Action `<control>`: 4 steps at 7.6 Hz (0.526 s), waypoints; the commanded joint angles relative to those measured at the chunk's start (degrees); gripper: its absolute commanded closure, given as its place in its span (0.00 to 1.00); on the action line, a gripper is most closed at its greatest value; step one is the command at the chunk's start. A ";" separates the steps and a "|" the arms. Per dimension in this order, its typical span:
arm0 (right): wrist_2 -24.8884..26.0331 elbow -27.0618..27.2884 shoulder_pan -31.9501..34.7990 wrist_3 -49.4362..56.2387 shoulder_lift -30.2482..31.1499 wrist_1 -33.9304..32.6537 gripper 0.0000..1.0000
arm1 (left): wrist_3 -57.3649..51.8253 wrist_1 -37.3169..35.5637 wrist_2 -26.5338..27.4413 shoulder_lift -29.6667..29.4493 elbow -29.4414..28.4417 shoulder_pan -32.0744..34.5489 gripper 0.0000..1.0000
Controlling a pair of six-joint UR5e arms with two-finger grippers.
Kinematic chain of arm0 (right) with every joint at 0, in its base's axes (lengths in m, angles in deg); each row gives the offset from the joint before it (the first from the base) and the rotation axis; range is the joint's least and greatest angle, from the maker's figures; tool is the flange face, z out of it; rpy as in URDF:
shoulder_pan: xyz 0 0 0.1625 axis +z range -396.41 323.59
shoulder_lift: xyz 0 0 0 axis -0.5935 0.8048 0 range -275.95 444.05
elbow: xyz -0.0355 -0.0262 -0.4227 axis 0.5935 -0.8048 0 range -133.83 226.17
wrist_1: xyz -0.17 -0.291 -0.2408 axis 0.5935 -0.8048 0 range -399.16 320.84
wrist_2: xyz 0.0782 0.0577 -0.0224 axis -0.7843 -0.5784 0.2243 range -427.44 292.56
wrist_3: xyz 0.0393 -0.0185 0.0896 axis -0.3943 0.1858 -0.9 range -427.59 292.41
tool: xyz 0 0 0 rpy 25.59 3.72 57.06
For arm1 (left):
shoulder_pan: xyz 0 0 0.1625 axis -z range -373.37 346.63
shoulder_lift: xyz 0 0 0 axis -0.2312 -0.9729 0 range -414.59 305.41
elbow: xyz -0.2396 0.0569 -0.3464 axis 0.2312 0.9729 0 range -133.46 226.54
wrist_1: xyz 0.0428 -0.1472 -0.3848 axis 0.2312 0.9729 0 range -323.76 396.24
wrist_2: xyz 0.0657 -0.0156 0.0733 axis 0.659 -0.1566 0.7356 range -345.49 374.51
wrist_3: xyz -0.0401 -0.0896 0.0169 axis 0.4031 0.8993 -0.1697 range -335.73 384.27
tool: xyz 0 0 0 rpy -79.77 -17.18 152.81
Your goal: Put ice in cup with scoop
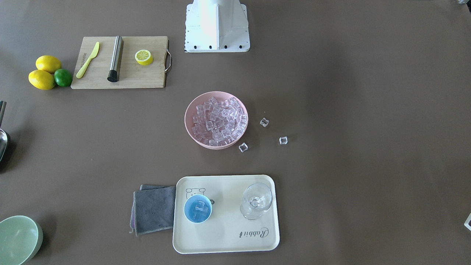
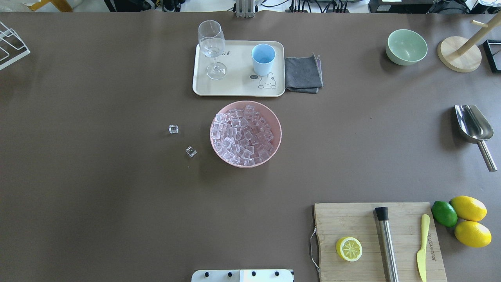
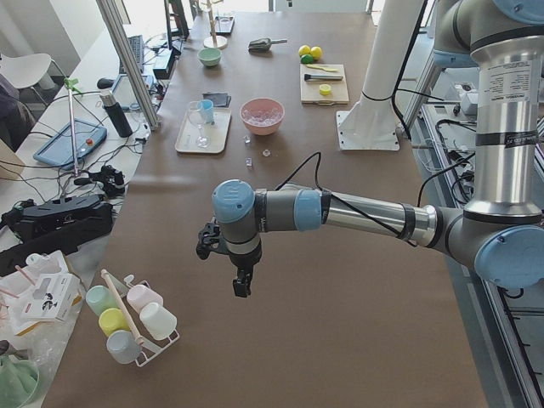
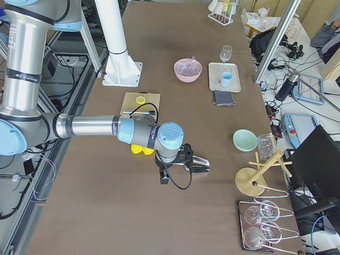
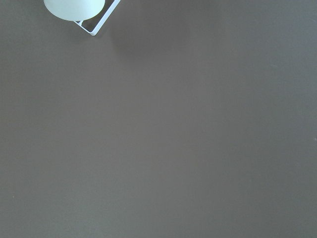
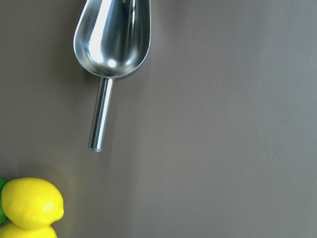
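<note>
The brown table [image 2: 117,215] carries everything. Of the two arms, the left gripper [image 3: 242,289] hangs over bare table well away from the pink bowl [image 2: 245,134], on the robot's left. The right gripper [image 4: 163,178] hangs far out on the bowl's other side. Each shows only in a side view, so I cannot tell whether the fingers are apart or together. Neither wrist view shows anything held.

The cream tray [image 2: 235,88] sits just beyond the bowl, away from the robot. The bowl is heaped with ice [image 2: 242,133]. The scoop [image 2: 474,127] lies flat on the table well to the bowl's right, untouched, with its handle pointing toward the lemons. The right wrist camera looks straight down on it.

The cup [image 2: 263,58] stands on the tray beside a stemmed glass [image 2: 211,49] and has a few cubes inside. Three loose cubes [image 1: 264,122] lie near the bowl on its left side.

Likely trouble:
- The thin round handle lies flat and could roll or skid from closing fingers.
- A heaped scoop could shed cubes between bowl and tray.
- The scoop's mouth looks wide for the small cup, so cubes may bounce out.
- A low swing could topple the glass.
</note>
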 commanded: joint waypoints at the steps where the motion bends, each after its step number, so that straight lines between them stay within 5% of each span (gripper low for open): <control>1: 2.05 0.07 2.12 5.38 0.75 -2.12 0.00 | 0.09 0.00 0.03 -0.04 -0.50 -0.08 0.01; 4: 1.53 0.51 2.83 5.38 0.66 -2.92 0.00 | 0.09 0.00 0.03 -0.47 -0.76 -0.08 0.01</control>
